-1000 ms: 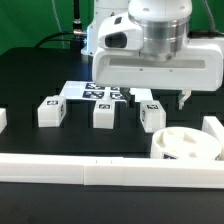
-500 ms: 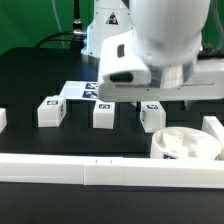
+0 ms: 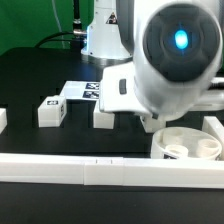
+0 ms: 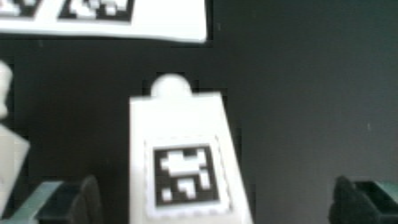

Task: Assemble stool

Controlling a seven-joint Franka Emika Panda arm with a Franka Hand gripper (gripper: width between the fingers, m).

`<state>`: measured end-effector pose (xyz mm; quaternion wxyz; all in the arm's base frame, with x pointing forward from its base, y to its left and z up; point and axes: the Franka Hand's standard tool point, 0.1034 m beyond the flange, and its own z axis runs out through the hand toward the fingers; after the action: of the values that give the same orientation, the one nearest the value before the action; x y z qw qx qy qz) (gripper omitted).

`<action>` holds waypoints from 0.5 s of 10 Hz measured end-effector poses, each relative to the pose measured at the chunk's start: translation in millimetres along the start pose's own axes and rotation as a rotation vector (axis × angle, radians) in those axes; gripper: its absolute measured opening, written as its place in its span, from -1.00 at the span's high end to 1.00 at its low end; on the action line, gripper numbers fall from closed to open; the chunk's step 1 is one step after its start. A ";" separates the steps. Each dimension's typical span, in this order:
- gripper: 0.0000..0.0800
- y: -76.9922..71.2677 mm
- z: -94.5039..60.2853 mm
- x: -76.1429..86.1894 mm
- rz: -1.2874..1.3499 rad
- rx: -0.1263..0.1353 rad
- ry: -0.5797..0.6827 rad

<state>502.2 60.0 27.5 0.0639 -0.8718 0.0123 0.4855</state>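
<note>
- Your pincer (image 4: 215,203) is released, its jaws spread wide. The dark fingertips (image 4: 64,202) show at the two edges of the wrist view and grip nothing.
- A white stool leg (image 4: 183,150) lies between them with its tag facing up (a dark gap shows on each side, so neither fingertip touches it).
- Past that leg's narrow end, the marker board (image 4: 103,18) lies flat on the black tabletop (image 4: 302,110).
- In the exterior view, the arm (image 3: 175,60) fills the exterior view's right and hides the pincer.
- There you can see an outer leg (image 3: 50,110) standing clear and a second leg (image 3: 103,118) partly behind the arm.
- The round seat (image 3: 185,145) lies on the exterior view's right, sockets up, just behind the long border rail (image 3: 100,172).
</note>
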 end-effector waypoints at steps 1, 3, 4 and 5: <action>-0.62 2.4 -1.2 2.5 -0.002 -0.010 -0.056; -0.62 2.0 -0.8 7.0 -0.013 -0.009 -0.128; -0.62 0.8 -2.4 13.4 -0.018 -0.008 -0.095; -0.57 -0.2 -1.8 16.9 -0.022 -0.008 -0.078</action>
<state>512.7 60.7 14.1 0.0661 -0.8527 -0.0018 0.5183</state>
